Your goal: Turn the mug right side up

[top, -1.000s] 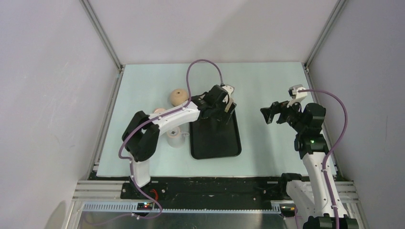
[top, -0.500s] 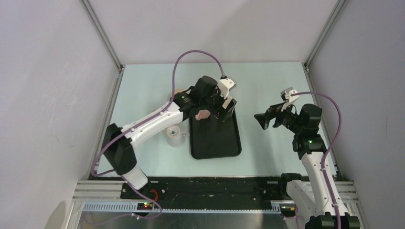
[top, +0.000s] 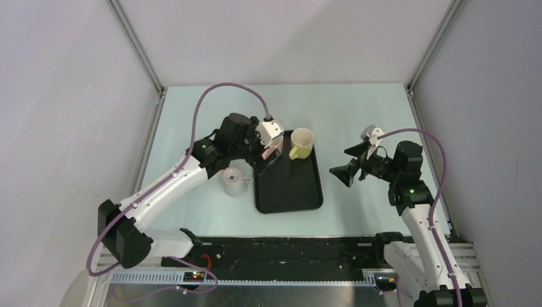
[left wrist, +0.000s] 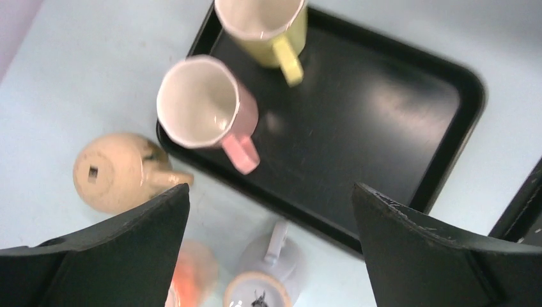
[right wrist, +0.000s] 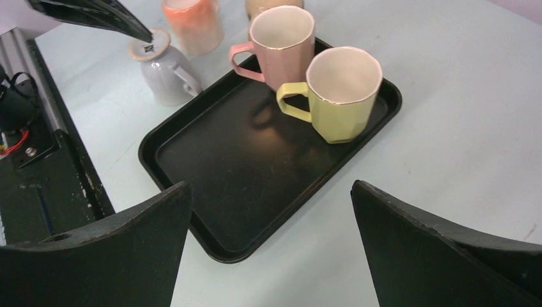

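Note:
A grey mug (left wrist: 271, 275) stands upside down on the table just left of the black tray (left wrist: 383, 128); it also shows in the overhead view as the grey mug (top: 234, 182). A beige mug (left wrist: 108, 173) beside it is base up too. On the tray, a pink mug (left wrist: 204, 102) and a yellow mug (right wrist: 342, 93) stand upright. My left gripper (left wrist: 271, 185) hangs open and empty above the tray's left edge and the grey mug. My right gripper (right wrist: 270, 183) is open and empty, right of the tray, facing it.
An orange mug (right wrist: 192, 22) stands on the table beside the grey mug (right wrist: 163, 70); which way up it is I cannot tell. The left arm (top: 166, 188) stretches across the table's left half. Frame posts and walls close in the table.
The left gripper has risen and moved left, uncovering the yellow mug and part of the pink mug in the overhead view. The right gripper has moved left, toward the tray.

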### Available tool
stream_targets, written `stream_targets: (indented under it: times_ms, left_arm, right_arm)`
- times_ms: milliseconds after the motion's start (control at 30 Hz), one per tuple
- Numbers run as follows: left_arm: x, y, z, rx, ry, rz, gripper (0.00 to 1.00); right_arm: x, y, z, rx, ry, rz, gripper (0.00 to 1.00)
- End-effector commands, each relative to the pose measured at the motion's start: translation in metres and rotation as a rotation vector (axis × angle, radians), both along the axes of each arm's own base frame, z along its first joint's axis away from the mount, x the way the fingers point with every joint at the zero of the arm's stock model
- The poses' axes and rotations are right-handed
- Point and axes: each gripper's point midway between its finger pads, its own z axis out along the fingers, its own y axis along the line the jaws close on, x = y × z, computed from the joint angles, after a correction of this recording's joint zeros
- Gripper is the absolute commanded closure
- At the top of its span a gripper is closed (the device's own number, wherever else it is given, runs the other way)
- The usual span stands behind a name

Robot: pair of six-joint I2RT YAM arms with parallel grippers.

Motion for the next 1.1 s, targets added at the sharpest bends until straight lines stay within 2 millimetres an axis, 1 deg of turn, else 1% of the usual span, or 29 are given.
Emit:
stream_targets:
  times_ms: [0,33,100,167,267,367,400,433,533,567,700,867,1067]
  left_arm:
    - [-0.003,0.032,-0.023,0.089,0.013,-0.002,0.0]
    - [-0.003,0.036,-0.025,0.096,0.013,0.007,0.0]
    - [-0.003,0.049,-0.039,0.123,0.032,0.034,0.0]
    - [-0.002,0.06,-0.045,0.135,0.046,0.065,0.0]
    - [-0.001,0.078,-0.051,0.139,0.078,0.119,0.0]
    - [-0.005,0.092,-0.059,0.151,0.112,0.149,0.0]
    - [-0.007,0.096,-0.058,0.153,0.108,0.151,0.0]
    - [-0.01,0.1,-0.063,0.163,0.121,0.156,0.0]
    - [-0.016,0.106,-0.067,0.171,0.125,0.152,0.0]
    - [-0.018,0.109,-0.072,0.178,0.135,0.152,0.0]
    - [-0.024,0.115,-0.078,0.172,0.145,0.15,0.0]
    - [-0.028,0.121,-0.084,0.17,0.162,0.152,0.0]
    - [-0.025,0.125,-0.09,0.152,0.196,0.152,0.0]
  right_arm:
    - [-0.011,0.01,0.001,-0.007,-0.029,0.084,0.01]
    - [-0.011,0.01,0.0,-0.009,-0.029,0.085,0.01]
    - [-0.01,0.01,-0.001,-0.012,-0.027,0.087,0.01]
    - [-0.011,0.01,-0.002,-0.014,-0.027,0.088,0.01]
    - [-0.011,0.01,-0.002,-0.015,-0.03,0.091,0.01]
    - [-0.012,0.01,-0.002,-0.016,-0.028,0.096,0.01]
    - [-0.012,0.011,-0.002,-0.018,-0.03,0.097,0.01]
    - [-0.013,0.011,-0.003,-0.019,-0.03,0.1,0.0]
    - [-0.014,0.012,-0.003,-0.024,-0.038,0.109,0.0]
    - [-0.015,0.012,-0.002,-0.025,-0.041,0.112,0.0]
    - [-0.016,0.013,-0.003,-0.025,-0.039,0.121,0.01]
    - [-0.017,0.014,-0.006,-0.029,-0.034,0.13,0.01]
    - [-0.016,0.012,-0.007,-0.045,-0.047,0.125,0.01]
